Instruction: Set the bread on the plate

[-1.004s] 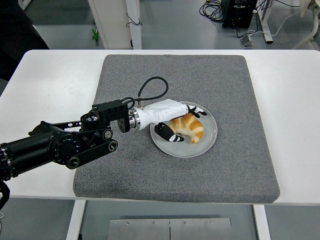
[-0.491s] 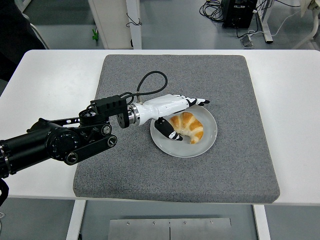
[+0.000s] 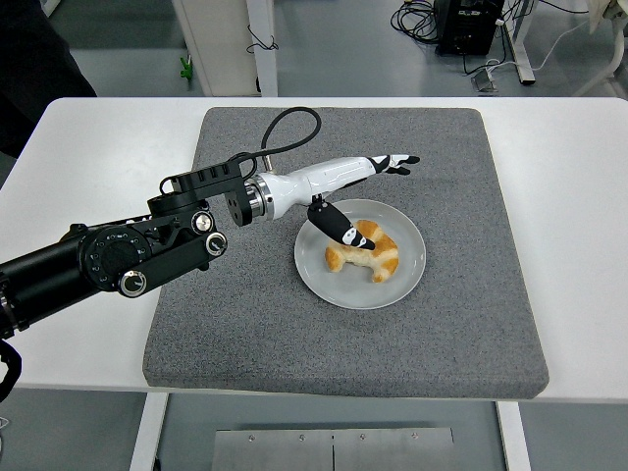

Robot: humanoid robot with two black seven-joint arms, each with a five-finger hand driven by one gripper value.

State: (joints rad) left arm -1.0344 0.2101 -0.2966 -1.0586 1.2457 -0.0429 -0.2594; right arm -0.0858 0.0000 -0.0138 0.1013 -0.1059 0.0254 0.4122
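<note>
From the head view, the left robot hand (image 3: 345, 191) has let go of the croissant (image 3: 364, 251) and lifted up and away from it. A second ago its fingers were down by the bread. Now the fingers (image 3: 392, 163) are stretched out straight and hold nothing, with the thumb pointing down over the bread. The croissant lies by itself on the white plate (image 3: 407, 279). The plate sits on a gray mat (image 3: 432, 167) on the white tabletop (image 3: 569, 177). The thumb blocks part of the plate.
</note>
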